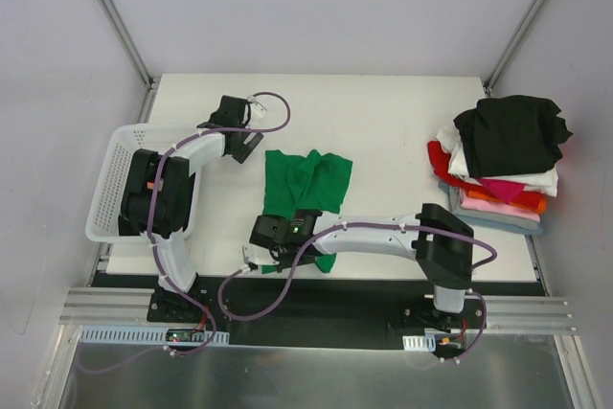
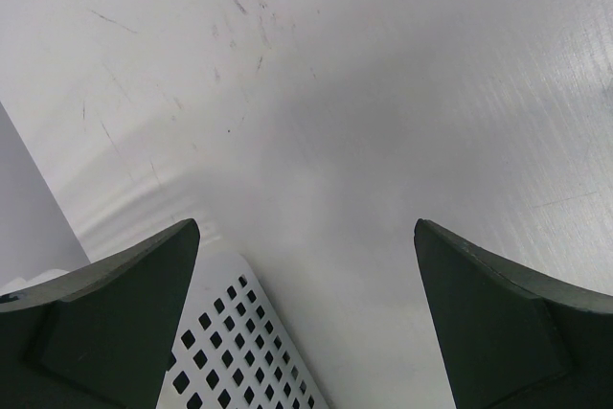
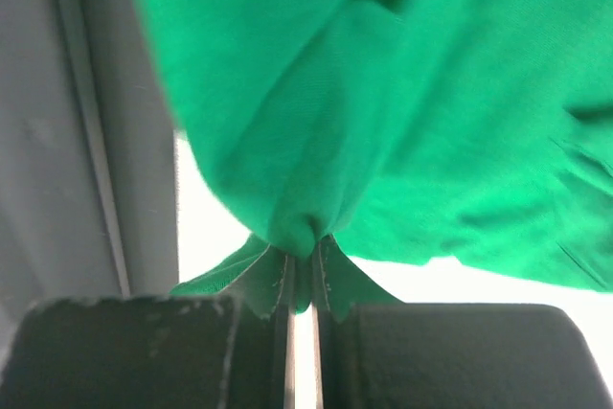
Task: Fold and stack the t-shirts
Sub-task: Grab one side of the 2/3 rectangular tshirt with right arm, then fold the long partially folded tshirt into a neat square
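Note:
A bright green t-shirt (image 1: 305, 179) lies crumpled on the white table near the middle. My right gripper (image 1: 261, 254) is at the shirt's near-left corner, by the table's front edge. It is shut on a bunched bit of the green t-shirt (image 3: 383, 122), which fills the right wrist view. My left gripper (image 1: 241, 144) hangs open and empty just left of the shirt's far corner; its view shows bare table and part of the white mesh basket between the fingers (image 2: 105, 323). A pile of t-shirts (image 1: 503, 165), black on top with white, red, pink and orange below, sits at the right edge.
A white plastic mesh basket (image 1: 107, 189) stands at the table's left edge, partly under the left arm; its wall also shows in the left wrist view (image 2: 239, 352). The table's front edge and metal rail run just below the right gripper.

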`<state>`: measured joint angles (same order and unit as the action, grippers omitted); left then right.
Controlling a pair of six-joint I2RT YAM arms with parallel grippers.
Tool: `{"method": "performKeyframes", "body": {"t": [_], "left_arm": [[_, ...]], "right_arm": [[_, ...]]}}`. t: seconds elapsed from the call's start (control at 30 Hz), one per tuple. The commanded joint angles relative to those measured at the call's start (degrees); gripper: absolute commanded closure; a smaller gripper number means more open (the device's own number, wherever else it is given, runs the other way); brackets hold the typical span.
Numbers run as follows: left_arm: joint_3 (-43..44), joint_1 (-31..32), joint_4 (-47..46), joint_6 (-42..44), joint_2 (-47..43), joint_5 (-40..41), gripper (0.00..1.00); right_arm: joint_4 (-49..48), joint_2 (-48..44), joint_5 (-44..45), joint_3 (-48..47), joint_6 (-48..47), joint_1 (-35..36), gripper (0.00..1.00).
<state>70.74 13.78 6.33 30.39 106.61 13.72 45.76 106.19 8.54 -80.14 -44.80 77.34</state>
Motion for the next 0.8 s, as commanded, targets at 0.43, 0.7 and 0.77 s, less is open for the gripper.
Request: {"method": "performKeyframes", "body": {"t": [0.43, 0.7, 0.77], "left_arm": [[-0.1, -0.3, -1.0, -1.3, 0.8, 0.8, 0.05], [-0.1, -0.3, -1.1, -1.3, 1.1, 0.6, 0.05], [-0.3, -0.3, -1.2, -1.3, 1.0, 0.6, 0.05]], "right_arm": [[3.7, -3.7, 21.4, -10.5, -0.6, -4.9, 0.99], [3.0, -2.8, 23.1, -12.5, -2.8, -8.8, 0.99], [2.9, -2.5, 23.6, -13.2, -3.5, -9.3, 0.99]]}}
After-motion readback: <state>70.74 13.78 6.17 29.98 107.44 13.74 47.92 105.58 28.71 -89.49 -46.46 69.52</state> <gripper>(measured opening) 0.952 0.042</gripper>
